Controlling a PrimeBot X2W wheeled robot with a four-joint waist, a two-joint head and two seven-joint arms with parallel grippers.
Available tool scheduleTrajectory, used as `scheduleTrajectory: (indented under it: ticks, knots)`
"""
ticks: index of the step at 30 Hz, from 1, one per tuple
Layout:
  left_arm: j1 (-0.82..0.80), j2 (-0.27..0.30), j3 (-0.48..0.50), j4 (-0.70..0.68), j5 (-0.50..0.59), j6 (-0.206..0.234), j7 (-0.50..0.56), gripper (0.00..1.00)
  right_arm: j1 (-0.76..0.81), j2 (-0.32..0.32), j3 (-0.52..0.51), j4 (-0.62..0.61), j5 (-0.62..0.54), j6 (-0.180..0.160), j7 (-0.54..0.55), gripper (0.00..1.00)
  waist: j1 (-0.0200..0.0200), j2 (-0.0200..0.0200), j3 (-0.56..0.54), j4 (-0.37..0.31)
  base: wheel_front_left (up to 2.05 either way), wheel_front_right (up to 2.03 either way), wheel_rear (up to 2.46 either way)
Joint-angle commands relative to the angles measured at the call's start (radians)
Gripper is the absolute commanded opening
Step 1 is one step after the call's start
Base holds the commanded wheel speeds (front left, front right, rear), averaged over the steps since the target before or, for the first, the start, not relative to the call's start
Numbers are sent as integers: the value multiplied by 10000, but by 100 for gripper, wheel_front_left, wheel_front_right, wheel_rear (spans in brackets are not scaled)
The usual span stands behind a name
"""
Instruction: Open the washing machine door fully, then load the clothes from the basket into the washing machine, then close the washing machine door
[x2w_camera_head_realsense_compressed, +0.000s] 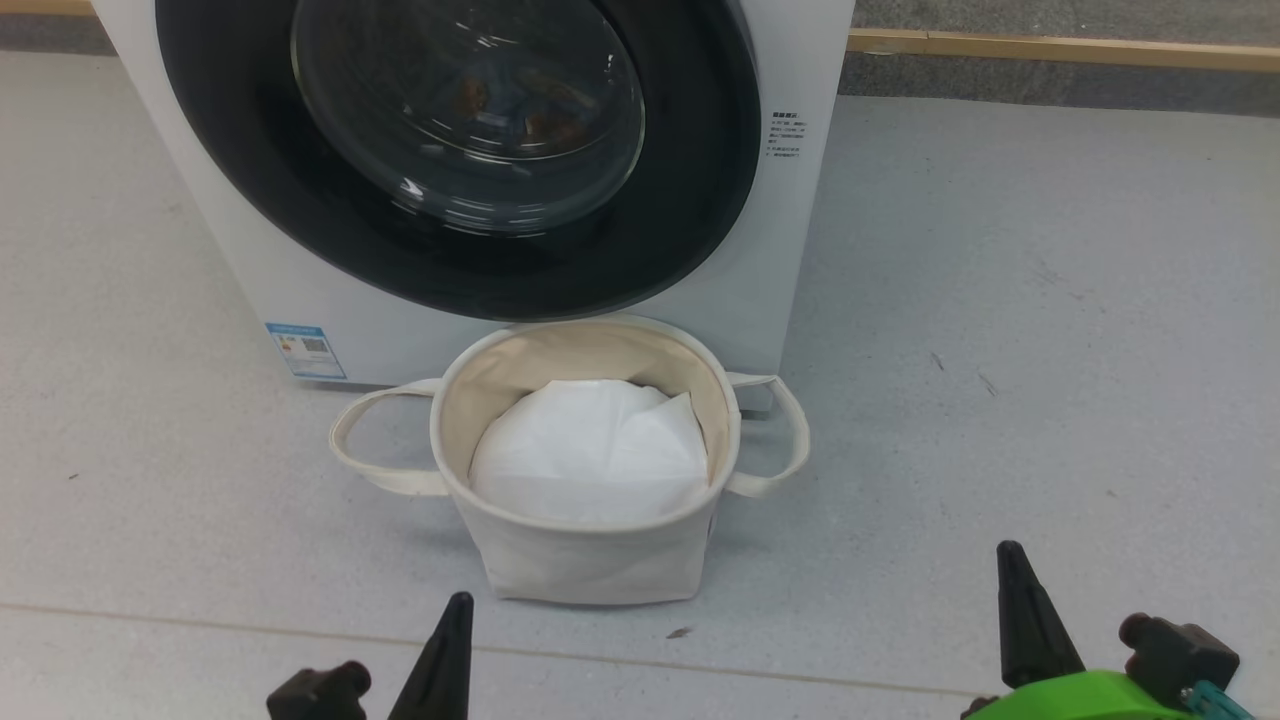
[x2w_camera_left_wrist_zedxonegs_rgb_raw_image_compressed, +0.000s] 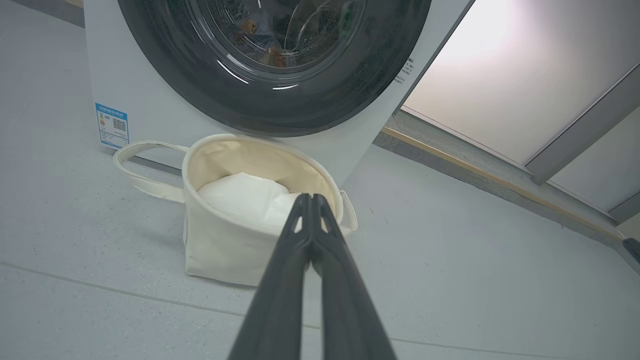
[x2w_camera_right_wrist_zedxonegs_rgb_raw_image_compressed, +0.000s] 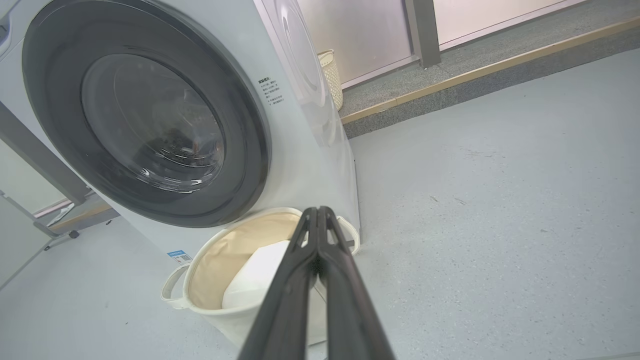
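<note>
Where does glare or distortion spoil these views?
Head view: streaky reflections on the washing machine door veil what lies behind its glass. Left wrist view: the pale panel at upper right is washed out. Right wrist view: wide-angle bowing of the washing machine.

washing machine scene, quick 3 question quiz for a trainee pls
1. True or false: the large round glossy black-rimmed door of the big white boxy washing machine stands wide open.
2. What lies in the small round cream canvas basket? A) white clothes B) blue towels C) shoes
3. Fill in: the left claw and the right claw, each with two long dark fingers, are both ____ and hold nothing.

Key: 1 false, the door is closed. 2 A. 3 shut.
</note>
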Motion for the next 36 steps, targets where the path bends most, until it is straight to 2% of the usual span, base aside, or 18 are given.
scheduleTrajectory:
  ticks: [1, 36]
  knots:
    - [-442, 88, 175, -349, -343, -54, 69, 0, -394, -138, -65, -270, 351, 0, 64, 0, -2, -1, -1, -9, 0, 0, 0]
    - [-604, 208, 1061, -522, -4263, -197, 970, 0, -841, -278, -436, 70, 4350, 0, 961, 0, -2, -1, -6, -185, 0, 0, 0]
